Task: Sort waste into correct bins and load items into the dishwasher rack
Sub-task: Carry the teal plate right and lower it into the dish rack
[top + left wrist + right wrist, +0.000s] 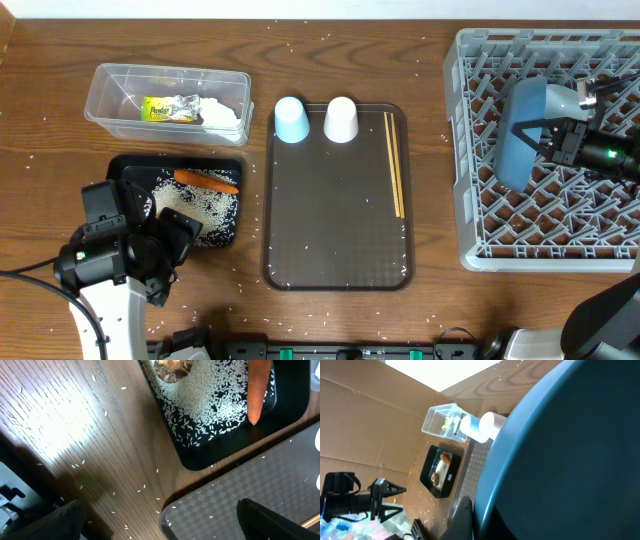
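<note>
My right gripper (pixel 550 140) is shut on the large blue plate (pixel 522 135), holding it on edge inside the grey dishwasher rack (pixel 480 220). The plate fills the right half of the right wrist view (pixel 570 450). A whitish bowl-like shape (pixel 566 99) sits just behind it. My left gripper (pixel 160 527) is open and empty, low over the table beside the black tray (pixel 225 165), which holds rice (pixel 210 400), the carrot (pixel 257 390) and the brown lump (pixel 172 366). The clear tub (pixel 110 85) holds the yellow-green wrapper (pixel 162 108) and the napkin (pixel 222 113).
The brown serving tray (pixel 335 230) lies in the middle with the light blue cup (pixel 291 120) and the whitish cup (pixel 341 119) upside down at its far edge, and the chopsticks (pixel 394 165) along its right side. Rice grains are scattered on the wooden table.
</note>
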Motion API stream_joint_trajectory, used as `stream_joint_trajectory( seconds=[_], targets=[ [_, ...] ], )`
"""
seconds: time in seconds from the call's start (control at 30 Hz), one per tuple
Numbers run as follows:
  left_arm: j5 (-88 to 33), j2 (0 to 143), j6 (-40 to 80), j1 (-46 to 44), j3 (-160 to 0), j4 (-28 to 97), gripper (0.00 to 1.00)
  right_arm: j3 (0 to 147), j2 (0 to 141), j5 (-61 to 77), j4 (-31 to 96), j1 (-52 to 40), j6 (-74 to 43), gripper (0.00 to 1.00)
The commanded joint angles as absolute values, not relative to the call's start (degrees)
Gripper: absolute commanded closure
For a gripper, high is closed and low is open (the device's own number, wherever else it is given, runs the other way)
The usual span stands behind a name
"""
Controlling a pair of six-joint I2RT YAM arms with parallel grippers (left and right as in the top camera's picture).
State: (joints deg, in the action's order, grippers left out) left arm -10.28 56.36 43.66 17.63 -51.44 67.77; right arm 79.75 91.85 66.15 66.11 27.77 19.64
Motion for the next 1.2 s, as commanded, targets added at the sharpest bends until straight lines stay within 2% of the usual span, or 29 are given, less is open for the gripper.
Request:
stream_joint_trajectory(
  seconds=[0.0,0.37,0.6,0.7,0.83,0.87,0.9,1.17],
  targets=[
    [-9.6,56.1,43.4,17.9,-51.6,68.1,0.02,79.6,91.1,61.8,65.9,27.5,17.7,0.99],
    [-9.6,56.1,43.4,17.9,-51.6,68.1,0.02,79.6,91.0,58.3,65.3,30.5,9.0,0.98],
    [-9.6,56.1,43.4,17.9,-51.6,68.1,0.02,79.6,90.7,48.3,65.6,35.4,2.2,0.95],
    [-9.6,56.1,43.4,17.9,-51.6,68.1,0.02,79.6,90.0,41.5,65.6,36.2,-1.5,0.81],
    [-9.6,56.1,43.4,17.9,-51.6,68.1,0.02,79.6,88.3,36.9,66.5,36.2,-5.2,0.37],
    [-9.6,56.1,43.4,17.9,-51.6,68.1,0.02,79.6,87.8,36.2,66.7,36.2,-6.0,0.09],
    [-9.6,56.1,43.4,17.9,-51.6,68.1,0.02,79.6,87.0,35.5,66.8,36.2,-6.7,0.01],
    [-9.6,56.1,43.4,17.9,-51.6,68.1,0.02,79.9,76.2,31.2,67.1,36.2,-10.3,0.01]
  ],
)
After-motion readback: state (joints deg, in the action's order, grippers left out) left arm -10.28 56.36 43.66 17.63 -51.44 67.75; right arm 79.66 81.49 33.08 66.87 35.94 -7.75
